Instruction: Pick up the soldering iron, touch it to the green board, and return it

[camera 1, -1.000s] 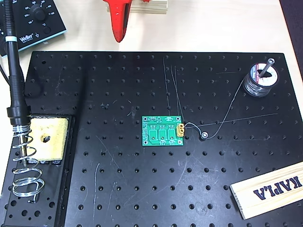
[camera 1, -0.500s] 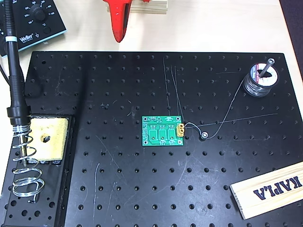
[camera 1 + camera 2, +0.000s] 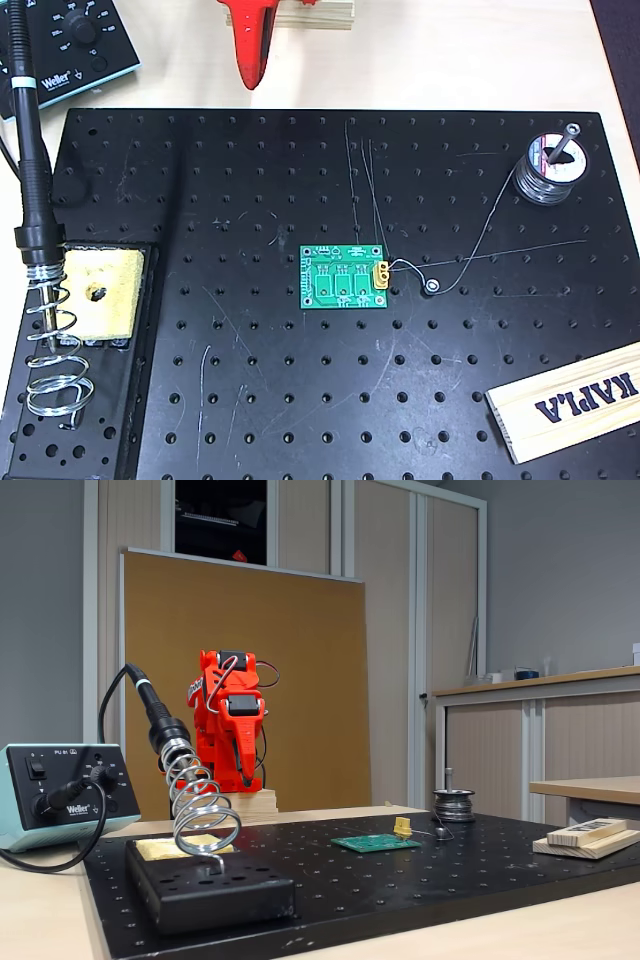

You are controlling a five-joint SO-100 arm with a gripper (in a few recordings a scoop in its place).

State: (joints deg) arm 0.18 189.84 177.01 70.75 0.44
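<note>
Overhead view: soldering iron [image 3: 30, 170] parked in wire-coil stand [image 3: 52, 345] at left edge of black perforated plate [image 3: 300, 400], handle slanting up and away toward top-left corner, tip hidden inside coil. Yellow sponge [image 3: 100, 292] seated in stand base, just right of coil. Green board [image 3: 345, 277] flat near plate centre, well apart from iron, yellow connector [image 3: 381, 275] on its right edge. Thin wire running from connector area past a small washer [image 3: 431, 287] up to solder spool [image 3: 552, 170] at upper right. Wooden block [image 3: 570, 400] marked KAPLA at lower right, overhanging plate edge. Soldering station [image 3: 75, 40] at top left on pale tabletop. Red gripper [image 3: 252, 50] at top centre, pointing down toward plate, off the plate edge, touching nothing; fingers seen end-on, so apart or together cannot be told.

Fixed view, from table height: red arm [image 3: 230, 725] folded upright on wooden base behind plate, gripper [image 3: 243, 772] hanging down, finger gap not discernible. Iron [image 3: 160, 725] tilted in coil [image 3: 200, 810] at front left, cable looping to station [image 3: 60, 795]. Board [image 3: 375, 843] lying flat mid-plate, spool [image 3: 453, 805] behind and to its right, wooden block [image 3: 585, 835] at far right.
</note>
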